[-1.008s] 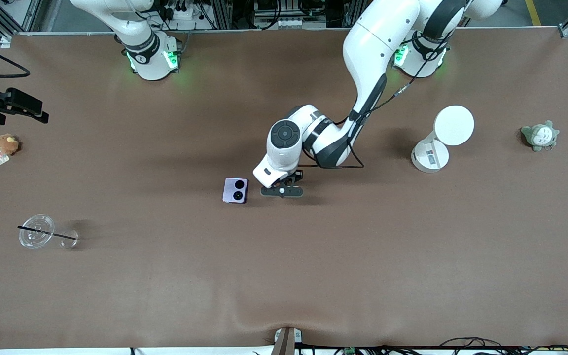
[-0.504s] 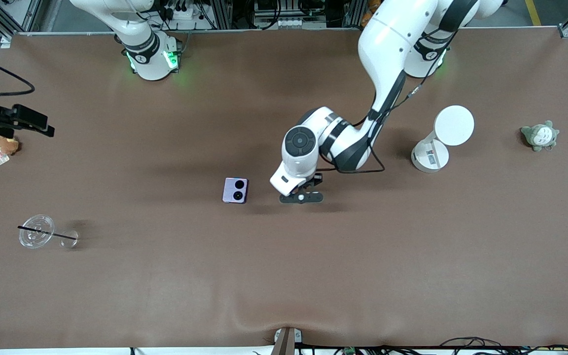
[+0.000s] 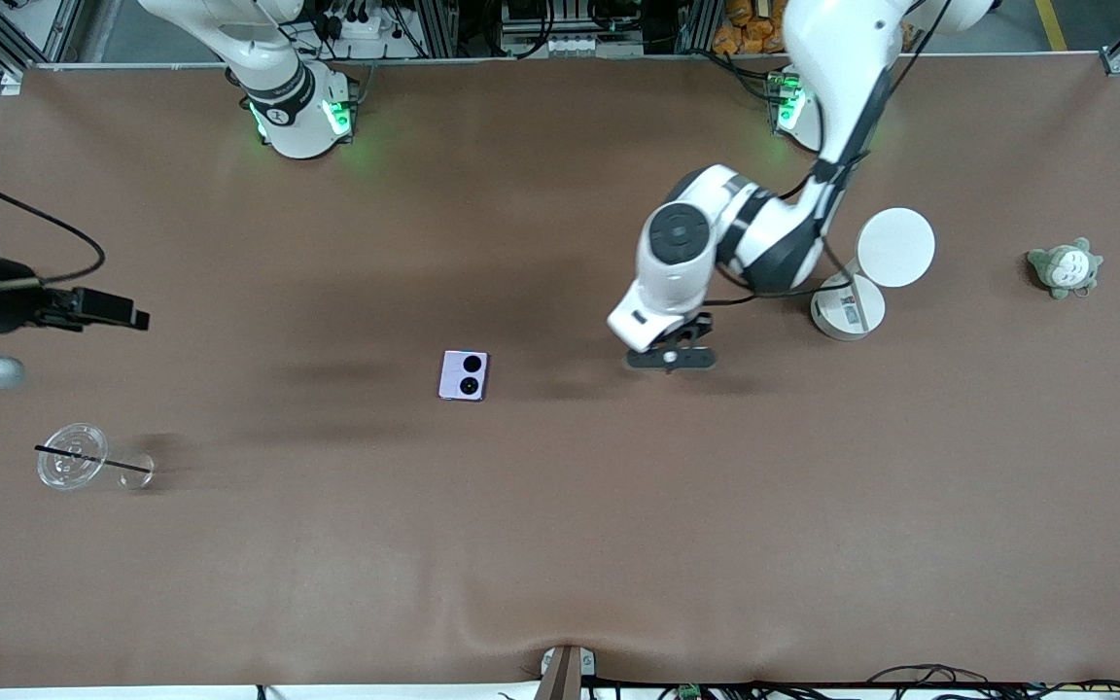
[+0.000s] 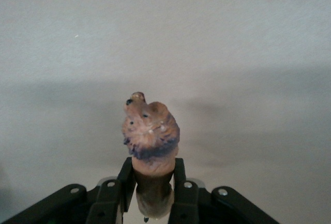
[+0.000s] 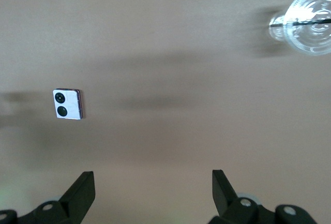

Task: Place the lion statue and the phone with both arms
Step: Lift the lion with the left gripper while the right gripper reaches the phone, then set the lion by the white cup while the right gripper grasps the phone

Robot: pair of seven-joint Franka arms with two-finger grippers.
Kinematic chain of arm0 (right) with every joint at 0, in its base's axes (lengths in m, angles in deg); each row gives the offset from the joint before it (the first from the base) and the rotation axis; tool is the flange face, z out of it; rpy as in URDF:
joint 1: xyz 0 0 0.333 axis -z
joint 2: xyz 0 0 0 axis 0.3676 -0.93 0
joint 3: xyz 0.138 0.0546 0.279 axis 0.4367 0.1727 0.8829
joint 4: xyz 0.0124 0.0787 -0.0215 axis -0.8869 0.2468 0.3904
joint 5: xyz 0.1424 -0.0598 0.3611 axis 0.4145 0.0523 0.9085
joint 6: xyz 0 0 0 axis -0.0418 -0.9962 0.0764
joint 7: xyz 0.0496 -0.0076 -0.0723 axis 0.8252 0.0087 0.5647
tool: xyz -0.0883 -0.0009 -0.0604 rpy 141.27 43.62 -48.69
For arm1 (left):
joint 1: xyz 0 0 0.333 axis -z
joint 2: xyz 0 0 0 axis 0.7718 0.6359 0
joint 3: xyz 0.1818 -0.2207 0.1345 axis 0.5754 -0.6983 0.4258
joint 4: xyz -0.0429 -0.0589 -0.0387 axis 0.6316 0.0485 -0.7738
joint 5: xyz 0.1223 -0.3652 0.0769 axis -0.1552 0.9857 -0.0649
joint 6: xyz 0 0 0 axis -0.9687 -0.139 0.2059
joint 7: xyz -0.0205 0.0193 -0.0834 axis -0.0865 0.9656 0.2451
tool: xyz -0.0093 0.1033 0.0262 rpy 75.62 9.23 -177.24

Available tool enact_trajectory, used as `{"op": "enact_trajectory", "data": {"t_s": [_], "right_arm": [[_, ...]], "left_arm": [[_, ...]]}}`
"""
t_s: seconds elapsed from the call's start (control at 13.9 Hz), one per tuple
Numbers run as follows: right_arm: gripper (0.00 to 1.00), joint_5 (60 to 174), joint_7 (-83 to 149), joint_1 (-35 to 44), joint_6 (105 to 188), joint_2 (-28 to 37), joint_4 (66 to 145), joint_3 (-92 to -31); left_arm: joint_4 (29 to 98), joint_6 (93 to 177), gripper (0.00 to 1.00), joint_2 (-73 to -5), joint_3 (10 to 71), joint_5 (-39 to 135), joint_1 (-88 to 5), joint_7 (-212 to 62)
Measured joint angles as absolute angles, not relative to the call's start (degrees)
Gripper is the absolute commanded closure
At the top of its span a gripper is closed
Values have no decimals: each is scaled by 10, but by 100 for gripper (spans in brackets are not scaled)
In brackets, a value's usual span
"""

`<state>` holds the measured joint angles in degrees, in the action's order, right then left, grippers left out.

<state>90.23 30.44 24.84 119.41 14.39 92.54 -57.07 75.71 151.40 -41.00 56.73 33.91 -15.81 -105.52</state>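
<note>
My left gripper (image 3: 672, 358) is shut on the lion statue (image 4: 151, 131), a small reddish-brown figurine that sticks out from between the fingers (image 4: 127, 175) in the left wrist view; the hand hides it in the front view. It is held over bare table between the phone (image 3: 464, 375) and a white stand. The lavender phone lies flat, camera circles up, and also shows in the right wrist view (image 5: 68, 104). My right gripper (image 3: 132, 319) is open and empty (image 5: 152, 188) over the right arm's end of the table.
A white stand with a round disc (image 3: 871, 272) is beside the left gripper. A grey-green plush (image 3: 1064, 267) sits at the left arm's end. A clear cup with a black straw (image 3: 72, 455) stands at the right arm's end, also in the right wrist view (image 5: 310, 19).
My left gripper has carried the lion statue away from the phone toward the white stand. My right gripper has swung in over the table and now covers the spot where a brown plush showed.
</note>
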Motion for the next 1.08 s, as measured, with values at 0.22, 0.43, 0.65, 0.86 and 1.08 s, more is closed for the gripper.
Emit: {"op": "enact_trajectory", "data": {"t_s": [0.22, 0.43, 0.65, 0.86, 1.08], "right_arm": [[0, 906, 304, 204, 1232, 110, 926, -565], [0, 897, 272, 140, 1303, 75, 938, -564], [0, 857, 205, 85, 1377, 62, 979, -563], [0, 842, 119, 31, 1434, 34, 1001, -563], [0, 841, 72, -2, 1485, -11, 1006, -563]], "left_arm": [[844, 1595, 77, -429, 567, 335, -175, -1022], [900, 1623, 76, -448, 568, 335, -215, -963], [936, 1623, 75, -474, 567, 335, -236, -948], [963, 1623, 75, -487, 566, 334, -236, -939], [976, 1623, 74, -498, 566, 334, -264, -892]]}}
